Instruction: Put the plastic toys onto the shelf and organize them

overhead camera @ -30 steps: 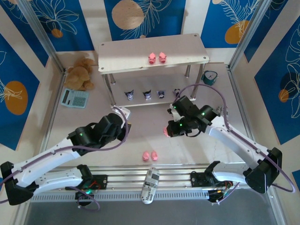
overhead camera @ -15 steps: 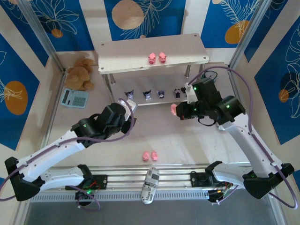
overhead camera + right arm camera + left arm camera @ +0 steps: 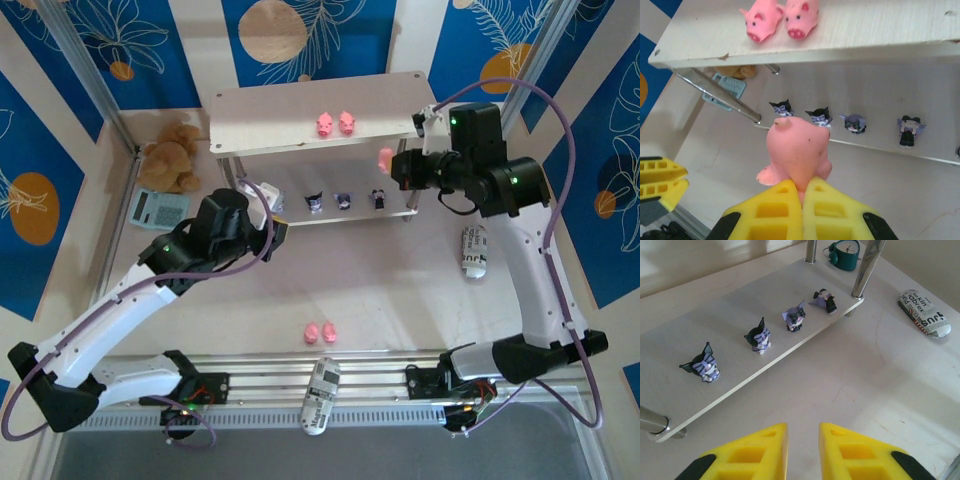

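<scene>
— Up and across has gone the right gripper (image 3: pixel 802 189) since a second ago, from mid-table to the shelf (image 3: pixel 290 105), jaws clamped on a pink pig (image 3: pixel 796 150)!
— That pig hangs just off the top board's front edge, toward its right end, near two pigs (image 3: pixel 336 124) standing up there.
— And the left gripper (image 3: pixel 803 432)?
— Fingers slightly apart, empty, facing four purple figurines (image 3: pixel 760 338) lined along the lower board. On the table (image 3: pixel 400 290) lie two more pigs (image 3: pixel 320 331).

Left hand (image 3: pixel 803 432) empty, fingers slightly apart; right hand (image 3: pixel 803 187) high, pinching pink pig (image 3: pixel 797 150)
</scene>
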Motion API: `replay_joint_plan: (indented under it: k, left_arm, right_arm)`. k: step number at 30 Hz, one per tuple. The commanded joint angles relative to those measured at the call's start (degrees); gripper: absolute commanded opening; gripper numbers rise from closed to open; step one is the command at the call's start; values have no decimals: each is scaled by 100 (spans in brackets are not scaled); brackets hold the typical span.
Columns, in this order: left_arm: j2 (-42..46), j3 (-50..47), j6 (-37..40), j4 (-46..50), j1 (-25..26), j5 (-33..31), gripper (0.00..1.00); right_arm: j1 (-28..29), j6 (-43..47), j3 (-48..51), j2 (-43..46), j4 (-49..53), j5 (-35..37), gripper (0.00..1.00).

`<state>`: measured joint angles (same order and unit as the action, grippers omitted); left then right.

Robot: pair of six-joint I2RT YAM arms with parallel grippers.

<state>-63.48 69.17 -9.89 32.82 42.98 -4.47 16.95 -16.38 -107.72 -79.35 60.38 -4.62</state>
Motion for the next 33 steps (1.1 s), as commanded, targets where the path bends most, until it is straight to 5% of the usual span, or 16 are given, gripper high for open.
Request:
replay_joint_plan:
  k: [1,8,33]
  left_arm:
    - [-39,168,146,-27,-152,286,24]
    - [-78,143,192,-61,-321,420,24]
    - [-163,45,291,-117,-686,684,25]
  right_arm:
    - [-181,48,-444,-336,-147,-469,0]
    - [-471,23,-1200,-994,-155,-992,0]
    - [-592,293,-2350,-2387,424,-1207,0]
